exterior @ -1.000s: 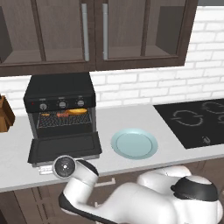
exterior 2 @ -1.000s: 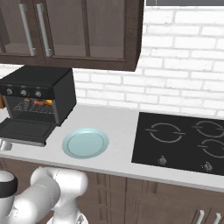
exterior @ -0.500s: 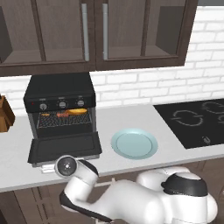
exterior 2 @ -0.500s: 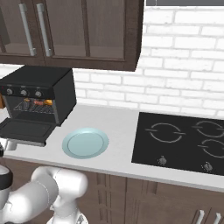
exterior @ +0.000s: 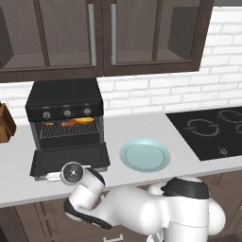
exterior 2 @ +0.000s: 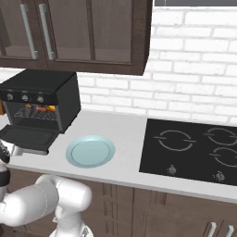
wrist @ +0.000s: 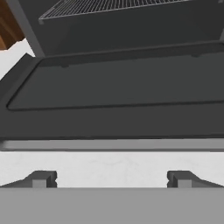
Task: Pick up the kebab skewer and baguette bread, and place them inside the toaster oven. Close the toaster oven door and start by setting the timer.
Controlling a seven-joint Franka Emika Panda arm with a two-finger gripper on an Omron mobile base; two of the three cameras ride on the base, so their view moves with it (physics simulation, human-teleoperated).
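Both foods already lie on the rack in the toaster oven (exterior: 66,120) at the left of the left base view: the baguette bread (exterior: 84,120) beside the kebab skewer (exterior: 63,124). We see little change over the last second; our gripper (wrist: 112,178) stays low, released and wide, facing the grey edge bar of the toaster oven door (wrist: 113,105), still dropped flat, so closing comes next

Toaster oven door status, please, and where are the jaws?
Gripper open, low before the door's edge bar. Toaster oven door down flat. Kebab skewer and baguette bread on rack inside.
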